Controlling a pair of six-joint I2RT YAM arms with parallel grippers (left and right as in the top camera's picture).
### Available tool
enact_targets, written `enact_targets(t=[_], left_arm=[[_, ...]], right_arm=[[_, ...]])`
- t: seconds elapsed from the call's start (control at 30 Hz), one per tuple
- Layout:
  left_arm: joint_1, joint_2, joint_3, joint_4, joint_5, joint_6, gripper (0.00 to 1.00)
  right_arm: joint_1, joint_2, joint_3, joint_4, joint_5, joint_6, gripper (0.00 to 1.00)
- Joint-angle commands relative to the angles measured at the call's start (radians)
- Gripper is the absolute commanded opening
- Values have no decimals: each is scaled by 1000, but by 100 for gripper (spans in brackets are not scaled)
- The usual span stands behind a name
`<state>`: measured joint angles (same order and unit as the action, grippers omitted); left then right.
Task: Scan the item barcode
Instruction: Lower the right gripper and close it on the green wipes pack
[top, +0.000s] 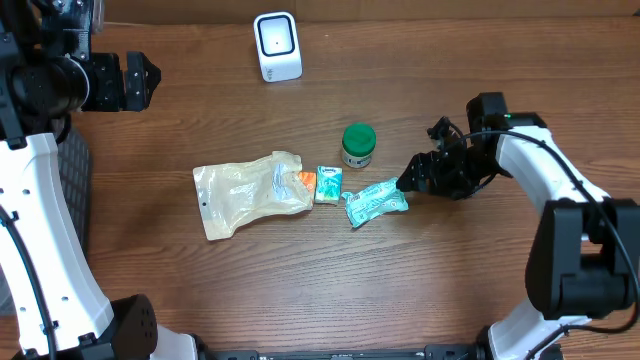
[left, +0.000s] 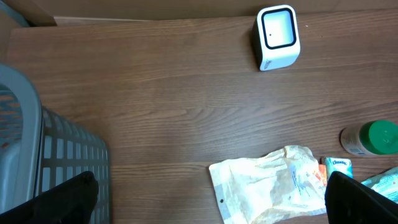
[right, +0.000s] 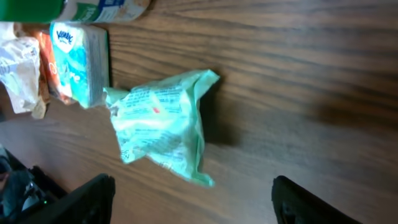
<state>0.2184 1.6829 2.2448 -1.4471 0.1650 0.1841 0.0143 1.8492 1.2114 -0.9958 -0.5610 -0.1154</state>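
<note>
Green packet (top: 376, 201): centre frame, on desk (top: 450, 280). Right tool (top: 405, 183) spread, empty, just beside it. Left tool (top: 150, 82) spread, upper left.

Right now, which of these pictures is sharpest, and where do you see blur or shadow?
Overhead view: sharp, evenly lit, soft shadows only. Left wrist view: the white scanner is crisp, the bottom corners dark and soft. Right wrist view: softest, the teal packet slightly blurred, casting a dark shadow to its right.
</note>
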Motion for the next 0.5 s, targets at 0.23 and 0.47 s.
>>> enact_targets(t=[0.23, 0.47], left_arm=[[2, -7, 0, 2, 11, 14, 100], [2, -7, 0, 2, 12, 14, 100]], right_arm=[[6, 24, -168, 206, -156, -16, 71], [47, 35, -193, 288, -156, 18, 67]])
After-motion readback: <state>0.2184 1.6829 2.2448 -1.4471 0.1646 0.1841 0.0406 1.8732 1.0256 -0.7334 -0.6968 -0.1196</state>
